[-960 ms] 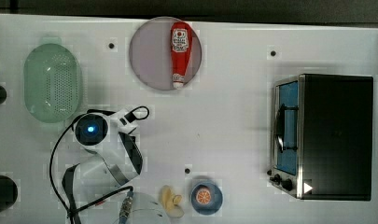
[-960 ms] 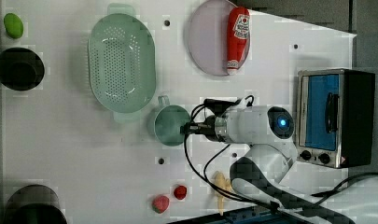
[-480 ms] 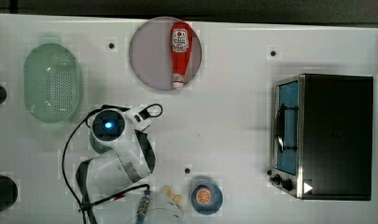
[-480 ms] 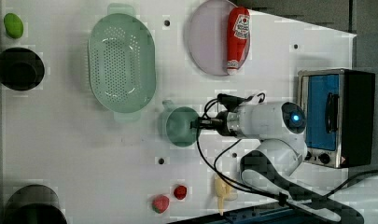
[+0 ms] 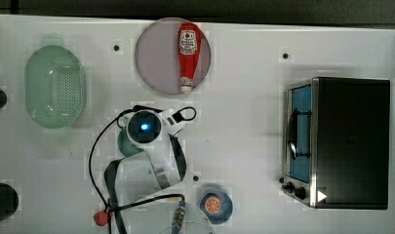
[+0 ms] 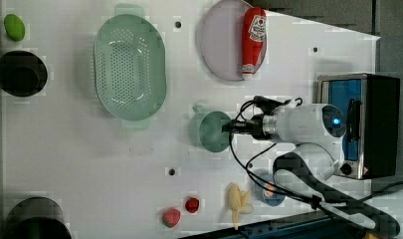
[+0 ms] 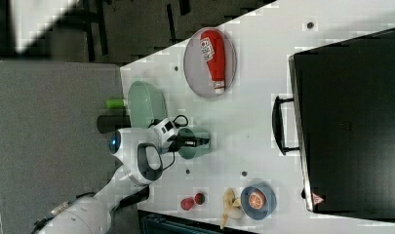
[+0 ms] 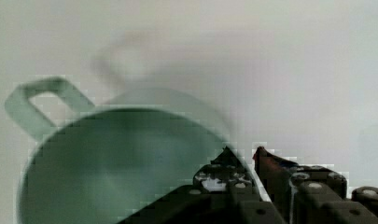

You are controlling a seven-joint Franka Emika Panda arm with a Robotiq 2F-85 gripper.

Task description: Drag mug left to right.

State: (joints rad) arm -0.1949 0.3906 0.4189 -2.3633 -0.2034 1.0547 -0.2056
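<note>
Mug: grey-green, mid-table, between colander and toaster oven in the left view. Gripper: fingers pinch the mug's rim wall. Step: drag underway. Next: steady pull toward the left view's right, avoiding tipping.

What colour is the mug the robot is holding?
The mug is dull grey-green, handle included; the left view shows it best.

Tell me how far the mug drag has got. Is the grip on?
Done: the gripper is shut on the mug, one finger inside the wall and one outside. In hand: over the last second the mug has slid away from the colander toward the left view's right. Left: the rest of the bare table stretch toward the toaster oven, then release.
</note>
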